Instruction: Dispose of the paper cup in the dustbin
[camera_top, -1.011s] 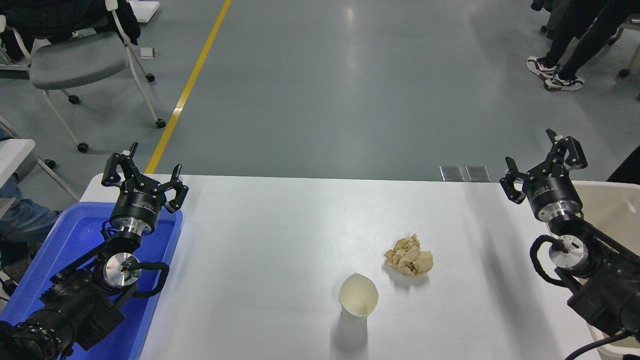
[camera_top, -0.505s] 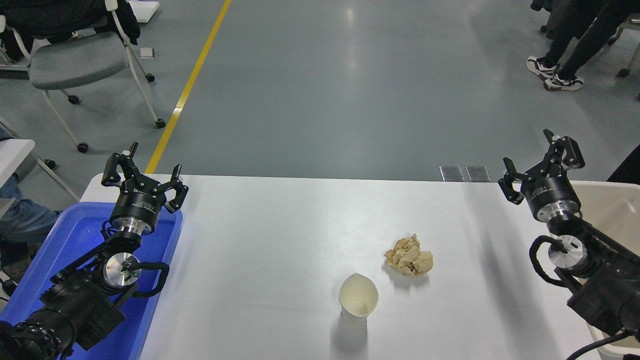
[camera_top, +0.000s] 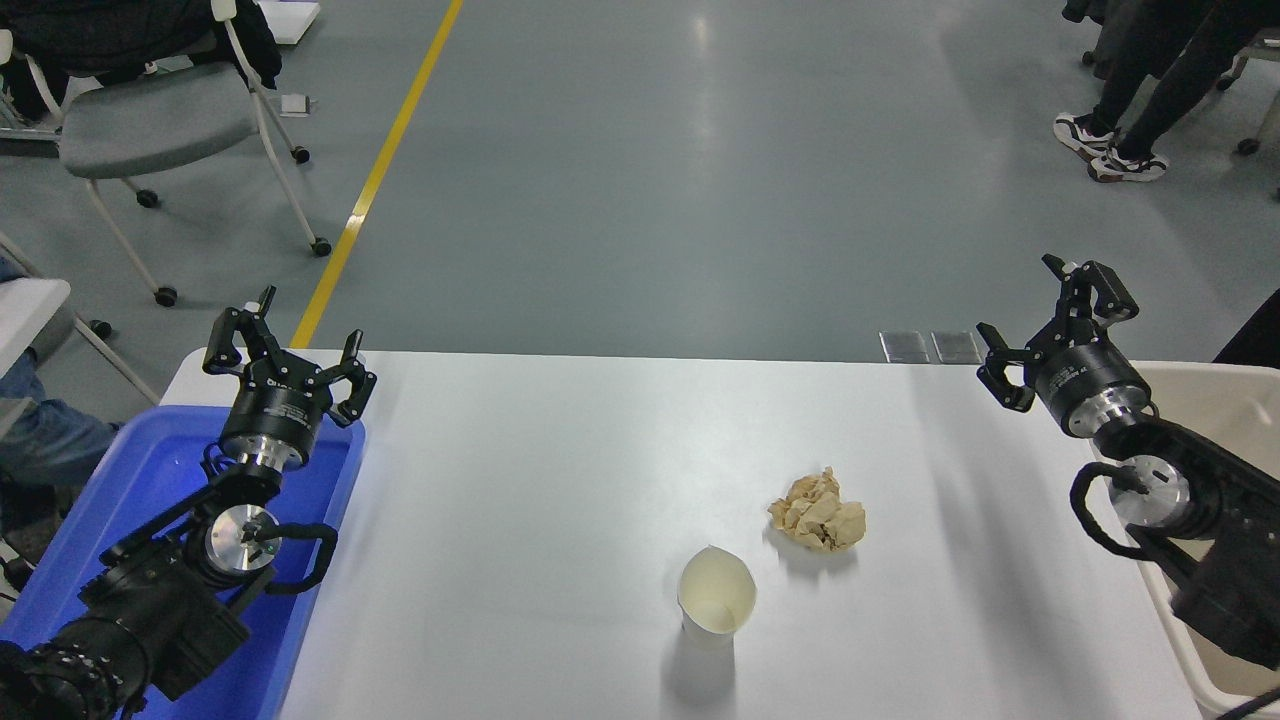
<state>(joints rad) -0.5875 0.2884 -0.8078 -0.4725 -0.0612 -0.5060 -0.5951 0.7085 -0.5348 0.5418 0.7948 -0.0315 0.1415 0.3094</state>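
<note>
The white paper cup (camera_top: 716, 601) stands upright on the white table (camera_top: 560, 480), near the front edge, its cream inside showing. The beige dustbin (camera_top: 1215, 405) stands at the table's right end, partly hidden by my right arm. My right gripper (camera_top: 1040, 320) is open and empty, raised above the table's far right corner, far up and to the right of the cup. My left gripper (camera_top: 285, 345) is open and empty, parked at the lower left over the blue tray.
A crumpled tan paper ball (camera_top: 818, 512) lies just behind and right of the cup. A bright blue tray (camera_top: 120, 500) sits at the table's left end. A chair (camera_top: 150, 120) and a person's legs (camera_top: 1140, 90) are on the floor beyond.
My right gripper has swung a little to the left, away from the dustbin. The cup, the paper ball and the left arm have not moved.
</note>
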